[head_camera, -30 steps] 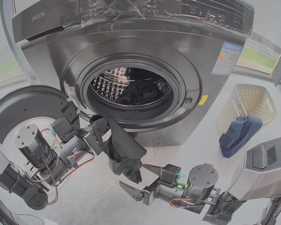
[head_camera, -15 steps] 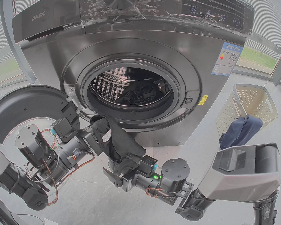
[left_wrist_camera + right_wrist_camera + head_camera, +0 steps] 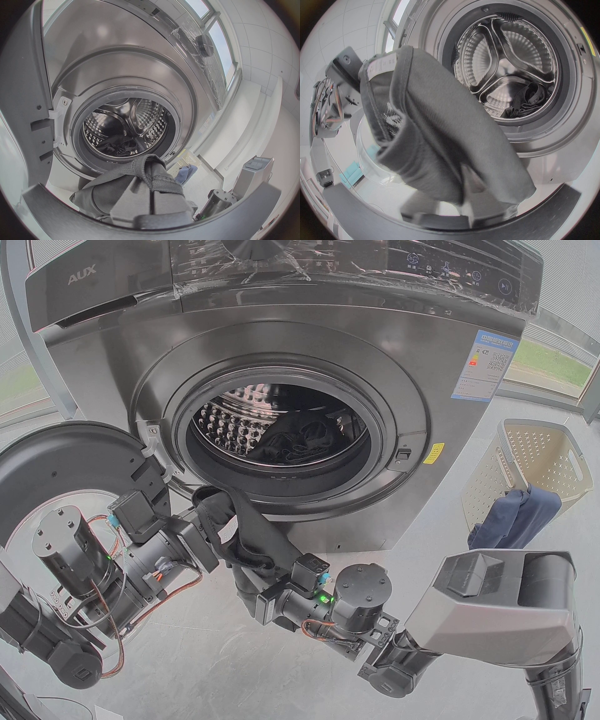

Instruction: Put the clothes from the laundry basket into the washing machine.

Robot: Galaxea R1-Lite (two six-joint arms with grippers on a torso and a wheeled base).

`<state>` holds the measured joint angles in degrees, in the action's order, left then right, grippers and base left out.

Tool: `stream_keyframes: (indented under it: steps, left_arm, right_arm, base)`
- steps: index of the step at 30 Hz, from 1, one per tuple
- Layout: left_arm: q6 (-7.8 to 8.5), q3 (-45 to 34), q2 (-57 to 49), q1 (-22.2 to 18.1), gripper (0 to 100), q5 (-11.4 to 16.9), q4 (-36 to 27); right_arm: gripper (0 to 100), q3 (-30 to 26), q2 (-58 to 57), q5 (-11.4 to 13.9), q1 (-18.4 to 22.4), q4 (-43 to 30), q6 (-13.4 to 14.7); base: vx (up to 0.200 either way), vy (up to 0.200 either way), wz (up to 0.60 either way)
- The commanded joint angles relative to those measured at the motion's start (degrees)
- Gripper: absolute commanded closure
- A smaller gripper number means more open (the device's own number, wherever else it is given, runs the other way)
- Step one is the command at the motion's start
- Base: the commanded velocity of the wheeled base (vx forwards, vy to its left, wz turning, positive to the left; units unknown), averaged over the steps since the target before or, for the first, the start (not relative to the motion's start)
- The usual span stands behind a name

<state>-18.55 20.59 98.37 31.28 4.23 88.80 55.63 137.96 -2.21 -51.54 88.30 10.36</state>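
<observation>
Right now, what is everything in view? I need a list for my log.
washing machine: one, dark grey, straight ahead
door: one, dark, swung open at the left
black garment: one, lying in the drum
dark grey garment: one, hanging below the opening
laundry basket: one, beige, on the floor right of the machine
blue garment: one, draped over the basket's near rim
left gripper: shut on the dark grey garment's top
right gripper: at that garment's lower part
</observation>
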Motion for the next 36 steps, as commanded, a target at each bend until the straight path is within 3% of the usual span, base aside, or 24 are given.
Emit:
stream_keyframes:
  steps: [1, 2, 4, 6, 7, 10, 14, 17, 21, 22, 25, 28, 33, 36]
  left_arm:
    - [0.01, -0.46, 0.07, -0.34, 100, 0.16, -0.03]
    - [0.01, -0.46, 0.07, -0.34, 100, 0.16, -0.03]
    - [0.01, -0.90, -0.02, -0.43, 100, 0.25, -0.03]
    - [0.01, -1.25, -0.02, -0.52, 100, 0.34, 0.06]
    - [0.01, -1.87, -0.46, -0.52, 100, 0.78, -0.03]
    - [0.10, -3.19, -0.98, -0.61, 100, 1.48, -0.03]
    - [2.03, -5.74, -1.86, -0.61, 100, 4.12, -0.03]
    - [2.56, -7.41, -3.09, -0.52, 100, 6.23, -0.11]
    - [2.73, -8.64, -5.11, -0.61, 100, 8.51, -0.47]
    - [2.65, -9.43, -6.61, -0.61, 100, 10.62, -0.55]
    - [2.65, -10.31, -7.84, -1.57, 100, 13.17, -0.55]
    - [2.73, -10.13, -8.54, -2.80, 100, 14.49, -0.55]
    - [2.47, -8.81, -8.81, -8.34, 100, 18.36, 0.06]
    - [2.65, -9.34, -9.42, -8.87, 100, 20.38, 0.06]
  right_arm:
    - [100, -4.82, -6.04, -0.08, 0.92, 0.03, 0.01]
    - [100, -4.82, -6.04, -0.08, 0.92, 0.03, 0.01]
    - [100, -11.42, -12.45, 0.01, 2.50, 0.03, 0.10]
    - [100, -13.61, -14.56, 0.01, 3.29, 0.03, 0.18]
    - [100, -17.48, -18.43, 0.10, 5.05, 0.03, 0.10]
    - [100, -22.23, -23.53, 0.62, 8.04, 0.03, 0.10]
    - [100, -26.71, -28.36, 1.24, 11.46, 0.03, 0.36]
    - [100, -28.73, -31.44, 1.94, 12.69, 0.03, 0.89]
    - [100, -30.14, -33.37, 1.94, 13.05, 0.12, 1.33]
    - [100, -30.58, -34.95, 1.85, 13.05, 0.12, 1.68]
    - [100, -29.61, -35.92, 1.94, 13.49, 0.03, 1.94]
    - [100, -28.82, -35.92, 1.94, 13.49, 0.12, 2.12]
    - [100, -24.78, -36.36, 1.24, 13.84, 0.12, 2.03]
    - [100, -22.75, -36.71, 0.36, 13.75, 0.12, 2.21]
  base:
    - [0.000, 0.000, 0.00]
    - [0.000, 0.000, 0.00]
    - [0.000, 0.000, 0.00]
    - [0.000, 0.000, 0.00]
    - [0.000, 0.000, 0.00]
    - [0.000, 0.000, 0.00]
    - [0.000, 0.000, 0.00]
    - [0.000, 0.000, 0.00]
    - [0.000, 0.000, 0.00]
    - [0.000, 0.000, 0.00]
    - [0.000, 0.000, 0.00]
    - [0.000, 0.000, 0.00]
    - [0.000, 0.000, 0.00]
    - [0.000, 0.000, 0.00]
